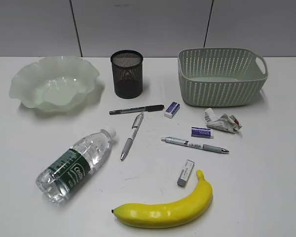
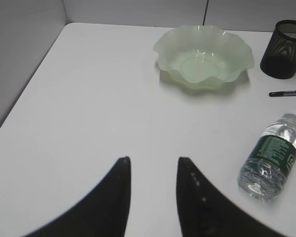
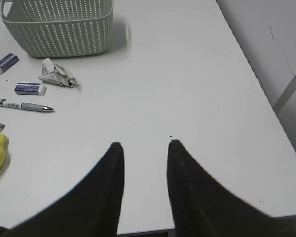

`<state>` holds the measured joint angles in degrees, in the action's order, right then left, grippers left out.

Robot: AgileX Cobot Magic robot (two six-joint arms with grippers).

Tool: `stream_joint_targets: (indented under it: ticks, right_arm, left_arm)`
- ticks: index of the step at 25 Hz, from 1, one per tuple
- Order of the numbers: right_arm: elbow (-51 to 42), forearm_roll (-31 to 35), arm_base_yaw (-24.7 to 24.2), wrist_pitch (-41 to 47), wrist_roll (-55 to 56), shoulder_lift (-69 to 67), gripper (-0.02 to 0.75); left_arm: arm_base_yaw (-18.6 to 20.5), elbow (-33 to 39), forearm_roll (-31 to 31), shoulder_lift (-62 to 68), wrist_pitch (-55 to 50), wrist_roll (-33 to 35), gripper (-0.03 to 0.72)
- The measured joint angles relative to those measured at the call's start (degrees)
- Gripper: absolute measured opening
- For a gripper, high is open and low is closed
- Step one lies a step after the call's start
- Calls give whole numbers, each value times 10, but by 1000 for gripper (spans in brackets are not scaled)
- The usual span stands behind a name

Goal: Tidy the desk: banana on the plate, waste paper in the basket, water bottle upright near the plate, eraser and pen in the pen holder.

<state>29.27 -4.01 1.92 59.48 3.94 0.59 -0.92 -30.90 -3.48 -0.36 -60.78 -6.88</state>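
Nearest lay the banana [image 1: 170,207] on the bench [image 1: 266,173]. Beyond the banana to the left lay the water bottle [image 1: 76,165] on its side; farther back stood the plate [image 1: 54,84], pen holder [image 1: 127,73] and basket [image 1: 221,76]. Left fingers [image 2: 123,197] and right fingers [image 3: 111,187] stood apart, holding nothing.

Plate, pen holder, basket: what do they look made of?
Plate: looks like translucent pale green plastic or glass; light passes through its wavy, glossy rim. Pen holder: black wire mesh, likely metal, matte; fine see-through grid. Basket: sage-green moulded plastic, matte; regular perforations and handle cut-outs.
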Motion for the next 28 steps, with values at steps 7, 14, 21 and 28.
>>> stream_joint_targets:
  ticks: [7,14,21,28]
  right_arm:
    - [0,0,0,0,0,0,252]
    - [0,0,0,0,0,0,251]
    - [0,0,0,0,0,0,252]
    - [0,0,0,0,0,0,252]
  left_arm:
    - [0,0,0,0,0,0,239]
    - [0,0,0,0,0,0,238]
    - [0,0,0,0,0,0,238]
    - [0,0,0,0,0,0,238]
